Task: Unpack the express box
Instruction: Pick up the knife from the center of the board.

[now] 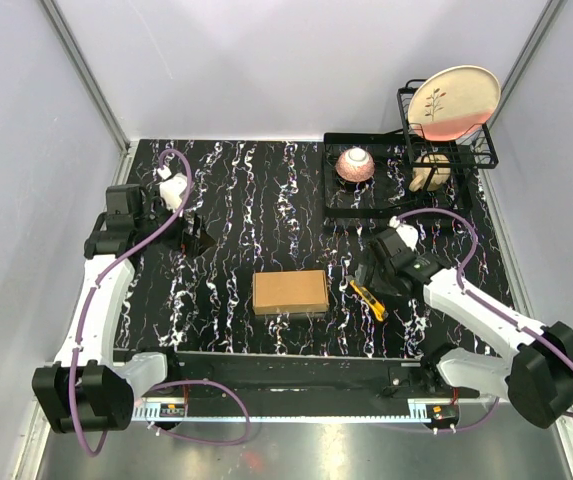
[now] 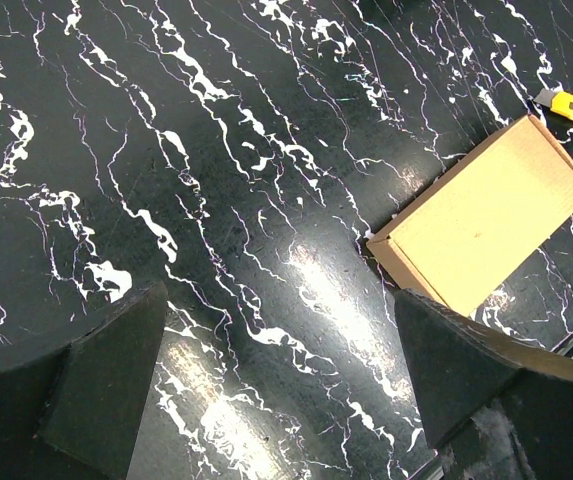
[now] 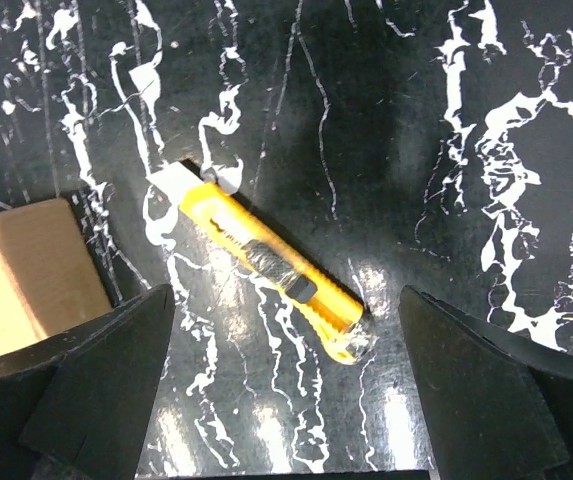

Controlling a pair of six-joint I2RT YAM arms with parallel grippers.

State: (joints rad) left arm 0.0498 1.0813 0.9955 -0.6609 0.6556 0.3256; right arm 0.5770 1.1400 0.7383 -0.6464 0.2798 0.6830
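While the right hand hangs wide open above the yellow utility knife, it should descend squarely, pinching mid-handle across its width, clear of the express box.

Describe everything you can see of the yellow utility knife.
The utility knife has a slim yellow, plastic-looking body with a black slider near its middle. A pale grey blade tip seems to stick out at one end. It lies flat and diagonal on the black marbled table, just right of the cardboard box without touching it. The right gripper hovers open above it, one finger on either side, neither touching the knife.
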